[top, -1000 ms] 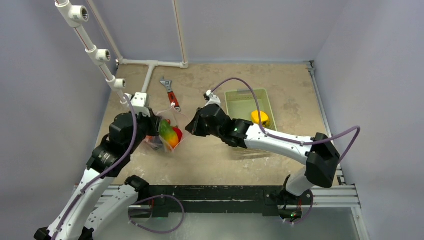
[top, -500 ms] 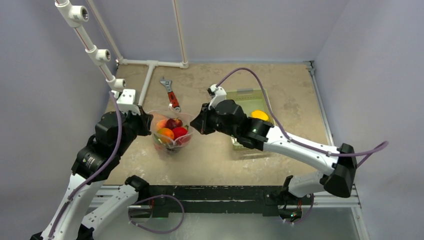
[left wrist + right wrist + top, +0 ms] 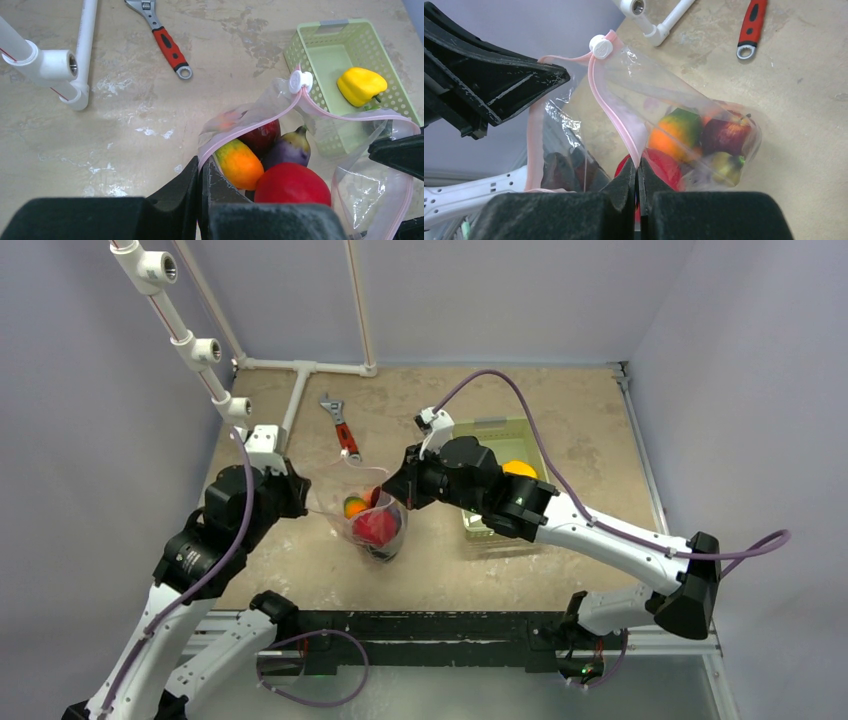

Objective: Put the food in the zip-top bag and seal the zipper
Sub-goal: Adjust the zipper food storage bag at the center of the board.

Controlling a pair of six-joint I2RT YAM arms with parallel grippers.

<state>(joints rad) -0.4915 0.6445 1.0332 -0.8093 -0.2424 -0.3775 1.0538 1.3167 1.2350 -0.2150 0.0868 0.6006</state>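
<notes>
Mostly done: food (image 3: 292, 184) is in the bag (image 3: 378, 525), mid-frame in top view, left gripper (image 3: 201, 170) and right gripper (image 3: 637, 170) each pinching its unsealed zipper (image 3: 610, 110); pepper (image 3: 361, 86) unbagged in basket (image 3: 300, 42), upper right.

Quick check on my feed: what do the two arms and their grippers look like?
The left arm and right arm have white links, black joint housings and a looping purple cable each. The left gripper and right gripper have black wedge-shaped fingers.
</notes>
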